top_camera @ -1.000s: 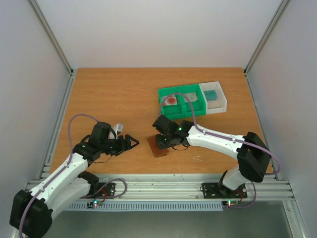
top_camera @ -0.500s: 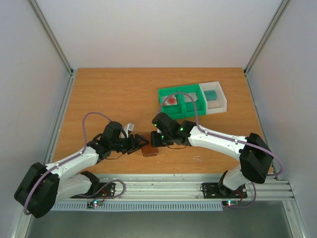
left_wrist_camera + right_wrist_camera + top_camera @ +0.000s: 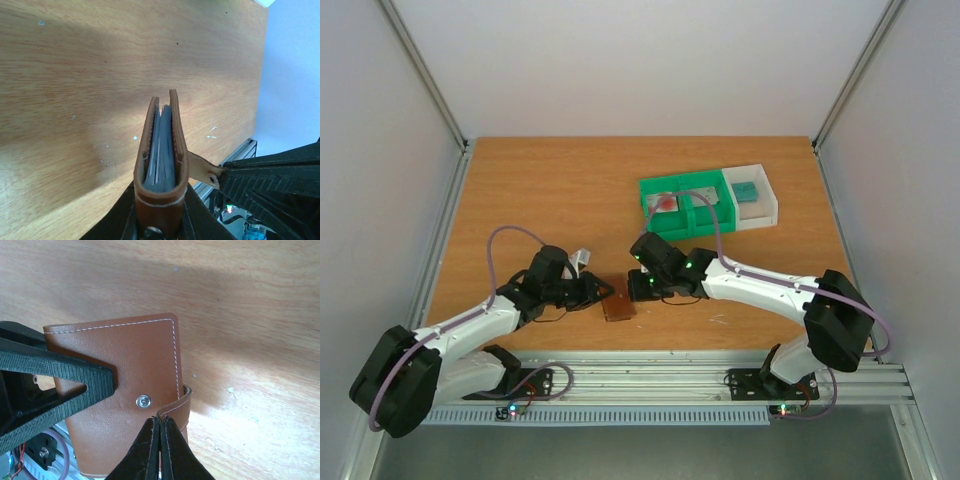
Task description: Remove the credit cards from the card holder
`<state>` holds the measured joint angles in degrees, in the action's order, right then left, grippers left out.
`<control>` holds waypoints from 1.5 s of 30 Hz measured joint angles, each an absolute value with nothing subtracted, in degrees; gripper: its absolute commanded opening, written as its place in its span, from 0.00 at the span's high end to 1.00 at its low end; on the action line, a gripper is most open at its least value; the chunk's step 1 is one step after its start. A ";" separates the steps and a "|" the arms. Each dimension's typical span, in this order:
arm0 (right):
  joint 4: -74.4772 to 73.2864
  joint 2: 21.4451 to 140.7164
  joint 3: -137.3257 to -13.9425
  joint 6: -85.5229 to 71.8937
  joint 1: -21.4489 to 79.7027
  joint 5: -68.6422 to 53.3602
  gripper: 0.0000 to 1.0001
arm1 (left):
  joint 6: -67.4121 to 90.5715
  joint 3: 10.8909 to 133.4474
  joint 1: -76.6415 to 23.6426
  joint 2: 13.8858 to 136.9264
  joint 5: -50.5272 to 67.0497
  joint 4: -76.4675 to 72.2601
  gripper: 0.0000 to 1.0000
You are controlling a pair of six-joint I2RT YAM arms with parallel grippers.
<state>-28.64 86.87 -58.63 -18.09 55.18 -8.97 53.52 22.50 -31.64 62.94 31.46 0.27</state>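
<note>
- Clamping the card holder [image 3: 619,305] at its fold with left fingers [image 3: 60,377], bracing it at the worktop's [image 3: 540,190] near middle.
- Nipping its side tab [image 3: 202,167] between tight-pressed right fingers [image 3: 142,455], probably to peel it open.

card holder [image 3: 618,308] near the tabletop's [image 3: 550,190] front edge, between left fingers [image 3: 125,222] and right fingers [image 3: 149,450]; behind it to the right, two adjoining trays [image 3: 685,181] hold cards [image 3: 746,190].

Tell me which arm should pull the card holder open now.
Right: the right gripper pinches the side tab, while the left gripper clamps the card holder, likely steadying it.
</note>
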 measured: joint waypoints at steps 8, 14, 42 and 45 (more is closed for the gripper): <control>-27.86 83.37 -54.65 -18.09 54.89 -8.36 0.99 | 52.95 22.35 -31.75 63.29 29.36 1.93 0.49; -28.45 81.76 -50.35 -18.09 53.41 -8.19 0.99 | 51.75 22.37 -31.79 63.09 28.29 6.13 0.34; -10.57 76.99 -45.91 -22.79 52.93 -22.98 0.99 | 50.70 20.25 -31.86 55.79 30.52 7.97 0.24; -9.39 77.10 -45.54 -23.18 52.93 -23.92 0.99 | 50.74 19.53 -31.86 55.79 30.33 7.92 0.28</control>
